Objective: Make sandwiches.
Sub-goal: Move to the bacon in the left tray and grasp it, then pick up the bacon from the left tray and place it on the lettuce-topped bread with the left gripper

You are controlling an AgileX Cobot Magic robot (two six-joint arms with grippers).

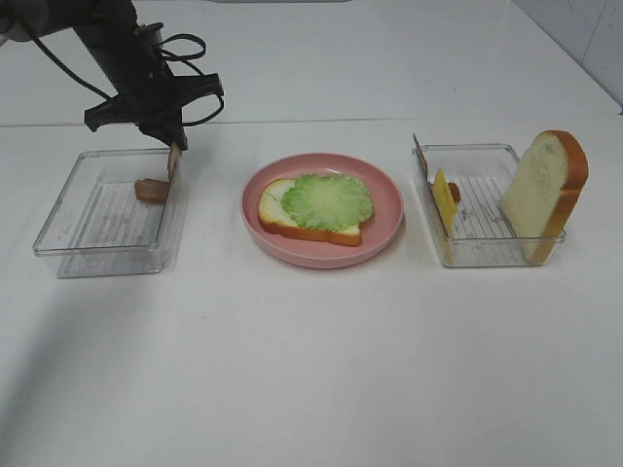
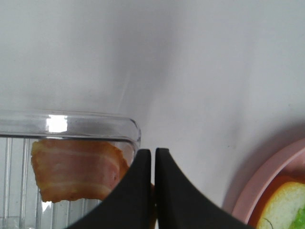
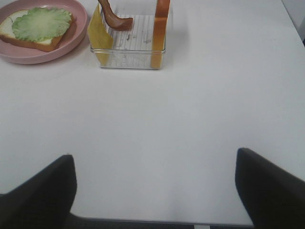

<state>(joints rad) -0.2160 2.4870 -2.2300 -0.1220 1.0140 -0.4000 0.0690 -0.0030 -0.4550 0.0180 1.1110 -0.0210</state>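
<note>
Your left gripper [image 2: 153,157] has its black fingers [image 2: 136,191] pressed together, with only a thin sliver of the bacon strip [image 2: 76,169] caught between them. The rest of the strip hangs out to one side of the fingers, flat face to the wrist camera, just inside the corner of the left tray [image 1: 58,233]. From above, you see the strip drop from the fingertips along the tray's wall nearest the plate and bend away over the ribbed floor. Its free end touches that floor.

The half-built sandwich sits apart from this gripper, on the pink plate [image 1: 389,209] in the middle of the white table [image 1: 311,370]. It is a bottom bread slice [image 1: 277,219] lying flat with the lettuce [image 1: 328,199] spread on top.

The right tray [image 1: 487,255] holds three pieces. A yellow cheese slice [image 1: 445,201] leans against the wall nearest the plate, a second bacon strip [image 3: 116,21] curls beside it, and an upright bread slice [image 1: 545,185] stands at the far wall.

Your right gripper [image 3: 157,191] hangs over bare table well short of that tray, fingers [image 3: 43,191] spread wide and holding nothing.
</note>
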